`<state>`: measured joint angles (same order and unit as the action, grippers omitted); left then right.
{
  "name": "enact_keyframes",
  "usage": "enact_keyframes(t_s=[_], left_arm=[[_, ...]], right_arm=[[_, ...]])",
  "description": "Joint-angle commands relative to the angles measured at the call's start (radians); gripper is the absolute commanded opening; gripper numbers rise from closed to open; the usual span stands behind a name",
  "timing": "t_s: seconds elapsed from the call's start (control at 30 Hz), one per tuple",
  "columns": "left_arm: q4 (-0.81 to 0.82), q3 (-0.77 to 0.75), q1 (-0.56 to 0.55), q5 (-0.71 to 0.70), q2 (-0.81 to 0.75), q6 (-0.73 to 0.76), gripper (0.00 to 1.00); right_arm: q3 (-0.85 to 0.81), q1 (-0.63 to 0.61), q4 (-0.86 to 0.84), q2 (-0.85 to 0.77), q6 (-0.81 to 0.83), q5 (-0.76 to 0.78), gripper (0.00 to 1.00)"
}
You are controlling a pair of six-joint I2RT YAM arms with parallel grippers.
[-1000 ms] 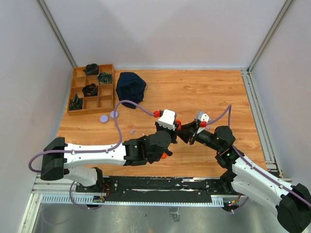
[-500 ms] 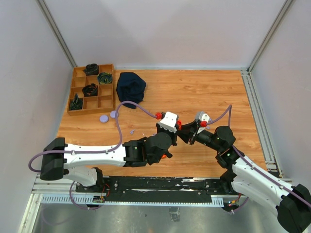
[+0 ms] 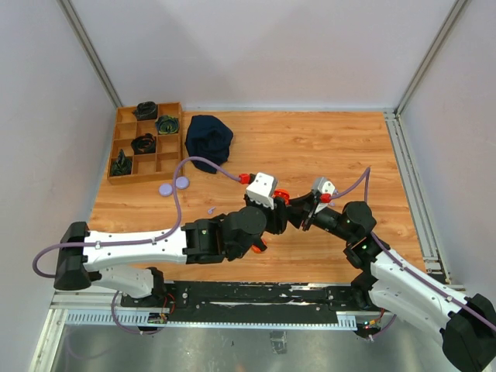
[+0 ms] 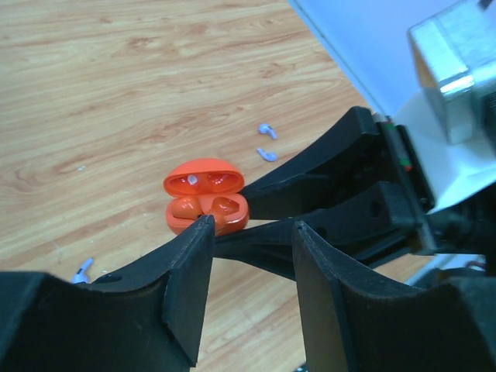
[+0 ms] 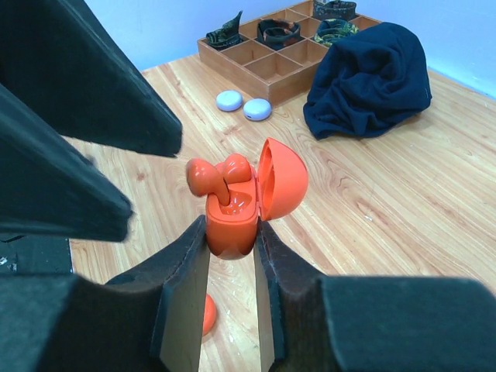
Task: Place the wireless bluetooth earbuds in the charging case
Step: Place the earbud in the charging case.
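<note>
L gripper [image 4: 252, 229] is hanging w/ jaws apart, nothing btwn them (lavender earbuds [image 4: 266, 154] lying loose on the wood table [image 4: 116, 77] nearby), while the R gripper [image 5: 231, 231] is pinching the open orange charging case [image 5: 280, 182] just beyond, orange earbuds [image 5: 221, 174] sitting inside, one poking up.

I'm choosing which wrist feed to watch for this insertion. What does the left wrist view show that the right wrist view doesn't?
Only left wrist: loose lavender earbuds lying on the wood beyond the case.
Only right wrist: the wooden compartment tray, two lavender discs, the dark cloth, and a side look at an orange earbud sticking up out of its socket.
Both: the open orange charging case, clamped by the right gripper.
</note>
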<state>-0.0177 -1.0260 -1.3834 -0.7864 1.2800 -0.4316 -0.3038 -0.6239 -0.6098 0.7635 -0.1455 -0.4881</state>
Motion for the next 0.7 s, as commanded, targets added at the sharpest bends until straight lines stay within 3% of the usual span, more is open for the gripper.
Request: enact_keyframes(t_s=[0.0,0.2,0.67], left_arm=[[-0.048,-0.038,0.008,0.083,-0.068,-0.097,0.51],[-0.109,-0.048,0.079,0.179,-0.098,-0.173,0.55],[-0.119,-0.042,0.165,0.317,-0.078,-0.181,0.58]], right_arm=[[-0.032,0.000,-0.050,-0.003,-0.006,-0.003,0.07],[-0.034,0.000,-0.057,0.005,-0.009,-0.008,0.07],[-0.035,0.000,-0.055,0.009,-0.009,-0.014,0.07]])
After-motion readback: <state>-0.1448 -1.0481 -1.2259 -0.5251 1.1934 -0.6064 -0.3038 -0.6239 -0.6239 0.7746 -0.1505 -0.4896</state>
